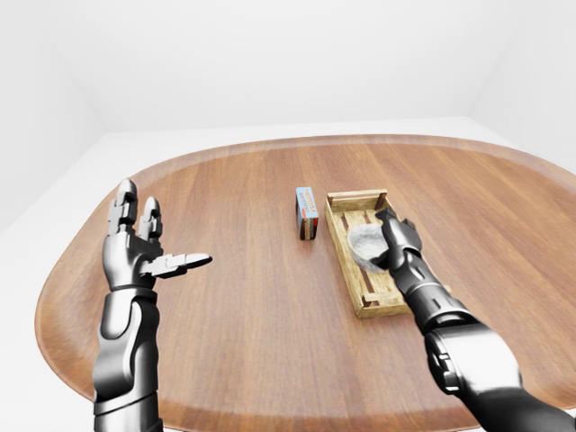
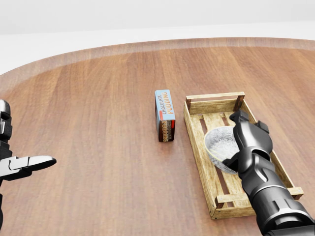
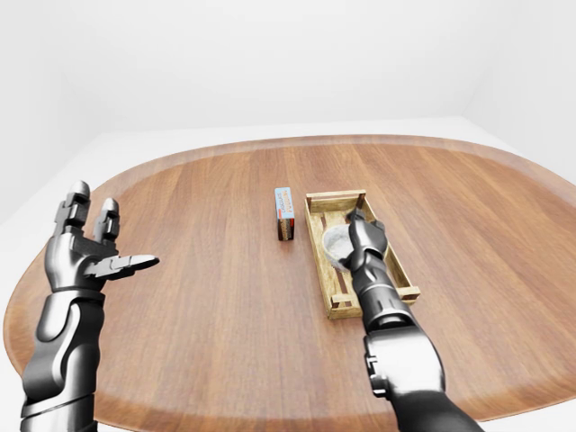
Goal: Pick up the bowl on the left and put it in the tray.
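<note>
My right hand (image 2: 248,142) is over the wooden tray (image 2: 197,140), its fingers (image 2: 239,117) clenched round the rim of the bowl (image 2: 220,145). The bowl is small, pale and translucent, almost glassy, with a speckled grey-white inside. It is about upright, its open mouth facing up. It sits within the tray's walls, about the middle of the tray's length; I cannot tell whether its underside touches the slats or hangs just above them.

The tray is a long, shallow crate of light slatted wood, running from twelve o'clock to six o'clock on the brown wooden bench (image 2: 98,108). Just beside the tray, at its nine o'clock, stands a small box (image 2: 165,115) with a blue top face printed with "chocolate pudding" and a dark end panel; box and tray are apart, not touching.

My left hand (image 1: 139,247) is raised well apart at nine o'clock of the box, holding nothing. Its fingers (image 1: 123,202) are released and spread, two pointing up, the thumb (image 1: 184,263) pointing toward three o'clock.
</note>
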You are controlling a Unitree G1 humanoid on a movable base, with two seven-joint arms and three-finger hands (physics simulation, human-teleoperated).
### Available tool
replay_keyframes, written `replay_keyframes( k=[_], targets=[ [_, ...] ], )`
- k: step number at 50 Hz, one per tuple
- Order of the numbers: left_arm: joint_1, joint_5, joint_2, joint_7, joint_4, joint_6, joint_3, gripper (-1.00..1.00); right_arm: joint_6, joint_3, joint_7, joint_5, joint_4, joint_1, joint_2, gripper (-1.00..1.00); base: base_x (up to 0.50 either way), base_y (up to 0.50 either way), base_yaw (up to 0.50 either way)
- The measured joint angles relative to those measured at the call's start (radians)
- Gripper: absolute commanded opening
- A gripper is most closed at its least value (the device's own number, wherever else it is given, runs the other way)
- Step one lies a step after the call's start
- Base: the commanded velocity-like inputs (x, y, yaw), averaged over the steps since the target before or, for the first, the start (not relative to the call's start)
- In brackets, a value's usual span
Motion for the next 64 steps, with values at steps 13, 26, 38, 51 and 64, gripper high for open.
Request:
replay_keyframes(
  k=[13,26,38,51,64],
  targets=[
    [0.004,0.0,-0.002,0.0,-0.007,0.0,-0.002,1.0,0.0,0.001,0.009,-0.001,-0.004,0.008,0.011,1.0,0.0,0.0,0.0],
    [0.005,0.006,-0.006,-0.002,-0.003,0.0,-0.007,1.0,0.0,-0.013,0.065,0.036,-0.093,0.006,0.012,1.0,0.0,0.0,0.0],
    [0.009,0.009,-0.009,-0.004,-0.007,0.0,-0.01,1.0,0.0,-0.035,0.165,0.059,-0.293,0.01,0.0,1.0,0.0,0.0,0.0],
    [0.011,0.01,-0.01,-0.005,-0.008,0.0,-0.011,1.0,0.0,-0.068,0.314,0.078,-0.586,0.04,-0.011,1.0,0.0,0.0,0.0],
    [0.009,0.007,-0.007,-0.005,-0.012,0.0,-0.006,1.0,0.0,-0.087,0.472,0.116,-0.893,0.112,0.0,1.0,0.0,0.0,0.0]
  ],
)
